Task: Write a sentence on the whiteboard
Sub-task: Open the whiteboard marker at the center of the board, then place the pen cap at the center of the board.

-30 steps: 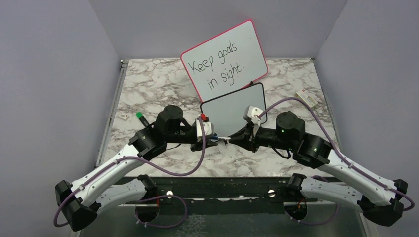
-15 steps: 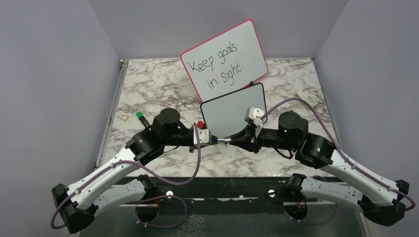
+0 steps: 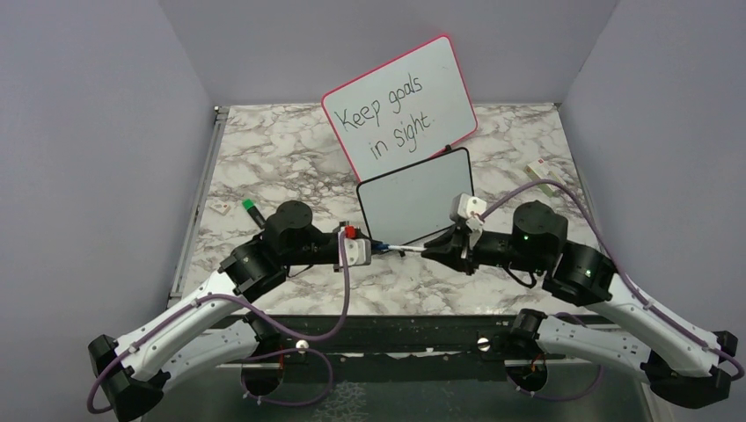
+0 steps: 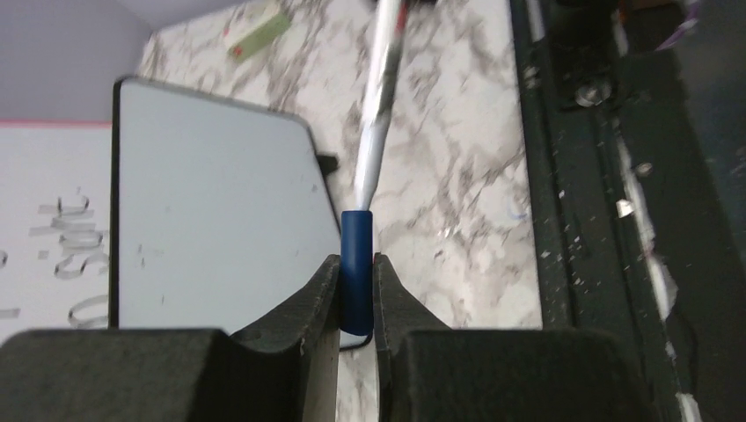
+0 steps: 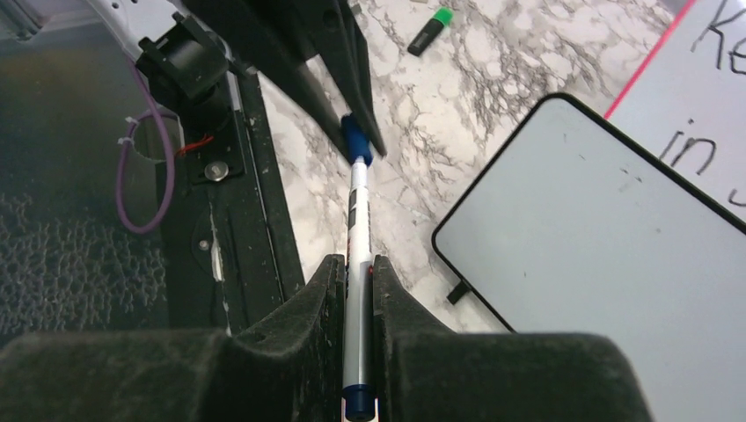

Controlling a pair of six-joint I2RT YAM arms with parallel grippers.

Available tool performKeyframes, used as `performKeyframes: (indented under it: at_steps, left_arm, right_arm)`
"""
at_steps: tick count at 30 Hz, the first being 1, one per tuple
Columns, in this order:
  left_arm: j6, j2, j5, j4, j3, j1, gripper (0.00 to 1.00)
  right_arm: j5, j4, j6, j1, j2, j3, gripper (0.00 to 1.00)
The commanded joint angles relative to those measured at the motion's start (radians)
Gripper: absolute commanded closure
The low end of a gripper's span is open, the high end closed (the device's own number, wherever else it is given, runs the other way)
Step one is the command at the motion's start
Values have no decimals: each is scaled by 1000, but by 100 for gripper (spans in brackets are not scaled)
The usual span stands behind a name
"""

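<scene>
The one readable text is black handwriting on the pink-framed board [image 3: 400, 105] leaning at the counter's far edge: "Keep goals" above "in sight." The right wrist view catches only "Ke" and "in" of it [image 5: 713, 88]; the left wrist view shows part of "sight" sideways [image 4: 53, 229]. Print on the small card [image 3: 545, 170] near the right edge is too small to read.

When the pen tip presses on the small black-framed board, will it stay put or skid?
The whiteboard looks thin and light on the smooth marble table, so it will probably skid under sideways strokes. Its small feet may let it rock if pressed near an edge.
</scene>
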Motion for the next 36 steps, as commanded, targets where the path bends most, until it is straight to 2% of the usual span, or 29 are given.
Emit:
performKeyframes:
  at_steps: [1, 5, 10, 15, 22, 24, 30, 36]
  left_arm:
    - [10, -24, -139, -85, -35, 28, 100]
    - [-4, -20, -125, -73, -40, 31, 100]
    - [-15, -40, -207, -72, -48, 32, 100]
    - [-88, -51, -391, -24, -38, 32, 100]
    - [-282, 16, -813, 11, 14, 33, 100]
    - [-318, 43, -872, 0, 26, 41, 100]
    - [-440, 77, -903, -5, 42, 136, 100]
    - [-576, 183, -729, -33, 53, 367, 100]
  right_arm:
    - [75, -119, -14, -2, -98, 39, 99]
    - [90, -75, -6, -3, -130, 5, 100]
    - [130, -59, 2, -4, -132, -4, 100]
    - [194, -6, 14, -3, -138, -28, 100]
    - [284, 89, 36, -3, -138, -76, 99]
    - [322, 109, 39, -3, -138, -89, 100]
    - [373, 172, 49, -3, -161, -124, 100]
    - [435, 210, 63, -3, -151, -146, 100]
